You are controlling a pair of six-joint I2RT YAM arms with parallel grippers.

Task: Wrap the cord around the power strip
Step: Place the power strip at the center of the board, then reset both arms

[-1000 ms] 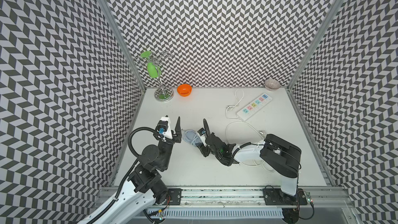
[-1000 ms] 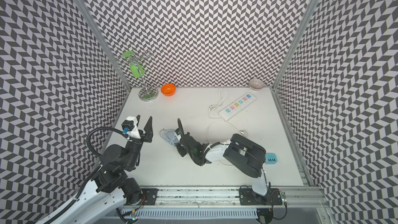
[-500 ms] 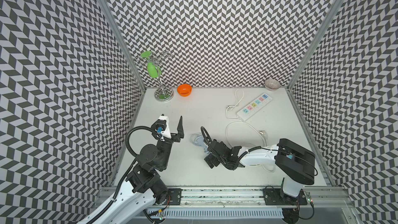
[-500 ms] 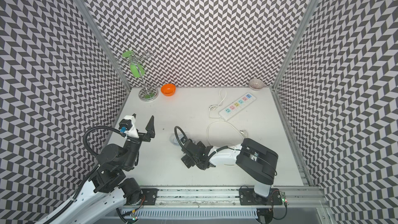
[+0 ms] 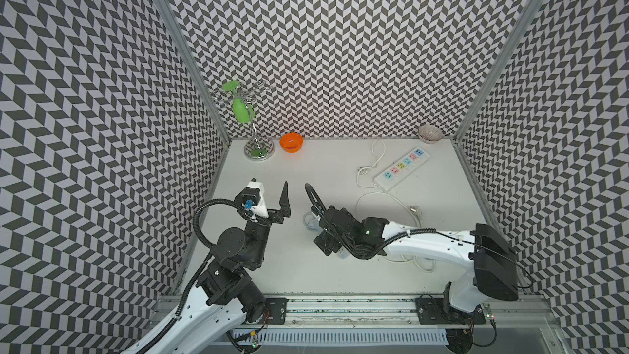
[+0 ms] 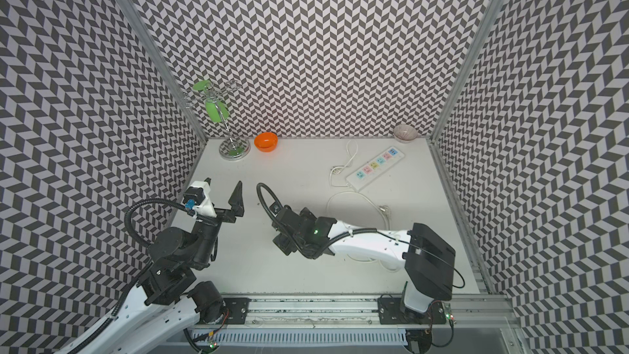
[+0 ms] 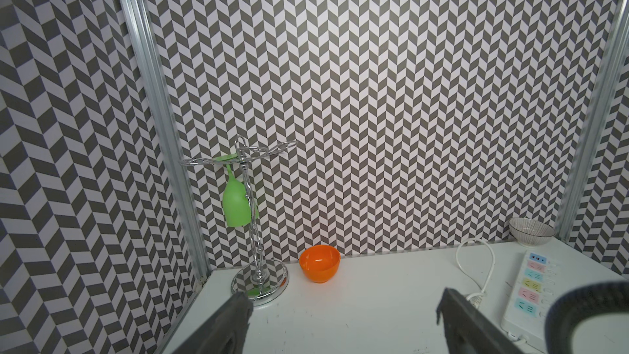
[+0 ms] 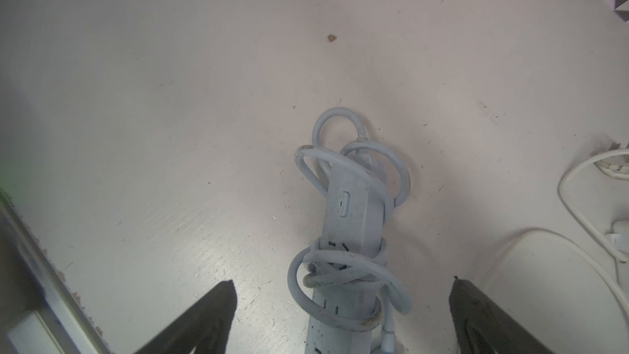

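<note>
Left fingers [image 7: 221, 328] wide apart, empty; right fingers [image 8: 200, 321] likewise, raised above power strip [image 8: 354, 219], cord [image 8: 340, 280] wound round.

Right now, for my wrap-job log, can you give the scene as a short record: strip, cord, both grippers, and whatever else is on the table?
power strip: lying on the table, below the right gripper's open jaws
cord: wound around the strip in loose loops, some sticking out past its end
right gripper: open, raised above the strip, holding nothing
left gripper: open, empty, apart from the strip
other items: wide white strip, orange bowl, glass stand, pale bowl
</note>
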